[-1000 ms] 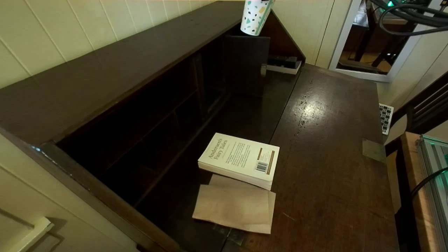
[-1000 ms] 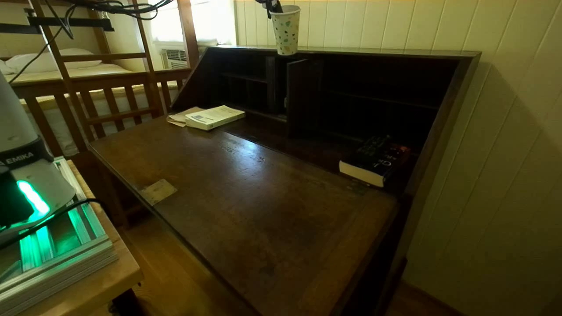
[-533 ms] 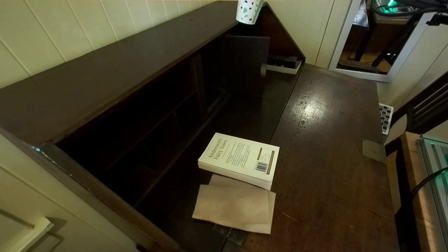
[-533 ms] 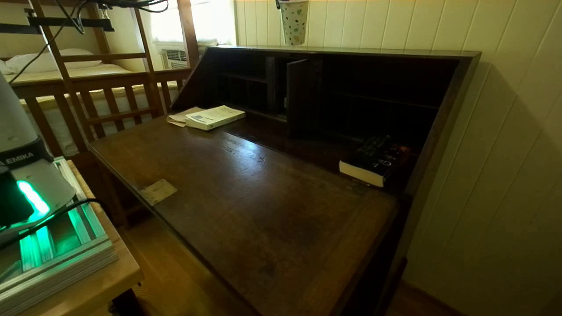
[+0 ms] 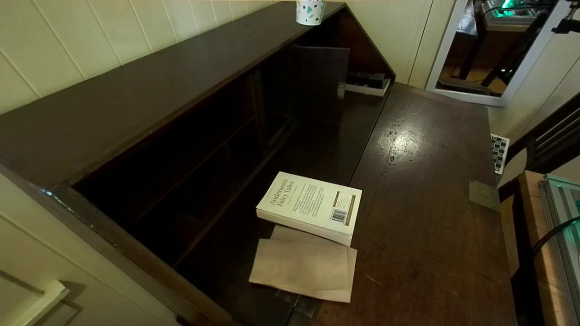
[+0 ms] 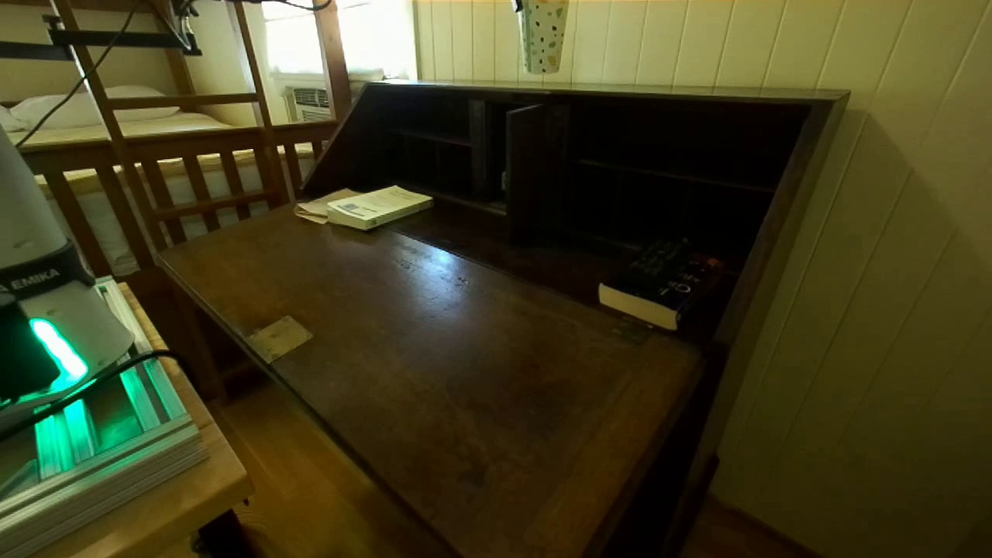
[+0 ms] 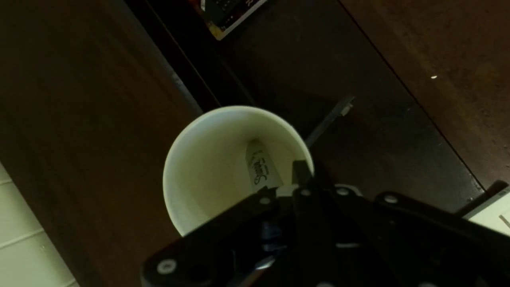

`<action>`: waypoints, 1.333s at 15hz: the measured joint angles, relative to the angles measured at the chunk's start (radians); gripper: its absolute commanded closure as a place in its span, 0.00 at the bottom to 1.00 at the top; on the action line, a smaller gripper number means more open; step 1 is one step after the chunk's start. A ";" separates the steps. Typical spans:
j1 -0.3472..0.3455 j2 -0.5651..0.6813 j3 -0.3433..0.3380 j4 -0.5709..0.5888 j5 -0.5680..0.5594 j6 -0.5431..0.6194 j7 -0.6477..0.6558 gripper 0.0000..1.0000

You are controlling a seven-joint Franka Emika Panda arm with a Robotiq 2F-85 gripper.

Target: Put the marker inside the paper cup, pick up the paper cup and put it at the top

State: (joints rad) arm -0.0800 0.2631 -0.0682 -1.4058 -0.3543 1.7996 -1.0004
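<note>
Higher than a second ago, the paper cup (image 6: 546, 37) hangs with the marker (image 7: 261, 165) inside, its rim pinched by the gripper (image 7: 310, 175), jaws together

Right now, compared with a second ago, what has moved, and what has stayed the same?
In an exterior view, the paper cup, held by the fingers, has moved up and toward the left of the picture. It was already held; nothing was let go. The white book, brown paper, black book and open cabinet door stayed as they were.
</note>
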 measured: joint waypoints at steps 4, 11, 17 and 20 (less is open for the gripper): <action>0.003 0.043 0.019 0.053 -0.007 0.023 -0.147 0.99; 0.006 0.084 0.043 0.099 -0.007 0.077 -0.352 0.99; 0.006 0.122 0.044 0.102 -0.007 0.110 -0.434 0.99; 0.007 0.134 0.044 0.106 -0.008 0.127 -0.458 0.72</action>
State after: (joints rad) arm -0.0729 0.3975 -0.0245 -1.3001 -0.3624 1.9270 -1.4582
